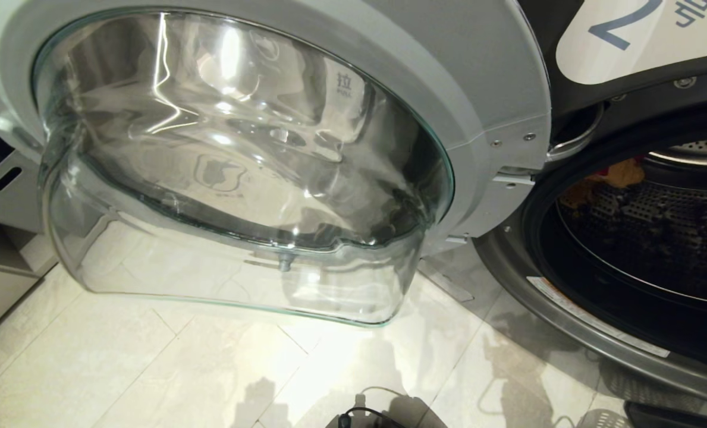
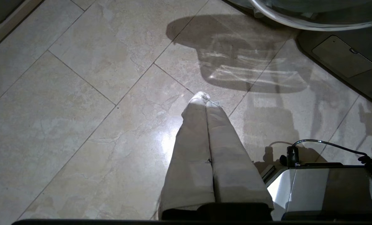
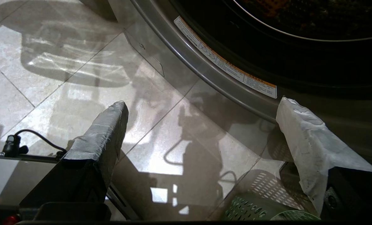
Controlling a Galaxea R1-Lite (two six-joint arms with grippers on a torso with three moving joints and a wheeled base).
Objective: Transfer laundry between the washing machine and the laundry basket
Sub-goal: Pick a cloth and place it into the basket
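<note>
The washing machine, labelled 2, stands with its door swung wide open to the left. Inside the dark drum, a mustard-yellow and red bit of laundry shows at the upper back. A corner of the green laundry basket sits on the floor below the drum opening, close under my right gripper. That gripper is open and empty, hanging low before the machine's rim. My left gripper is shut on nothing, pointing down at bare floor tiles. Neither arm shows in the head view.
The open door's bulging glass bowl fills the left and middle of the head view, just above the tiled floor. A grey unit with a slot handle stands at far left. My own base with a black cable lies below the grippers.
</note>
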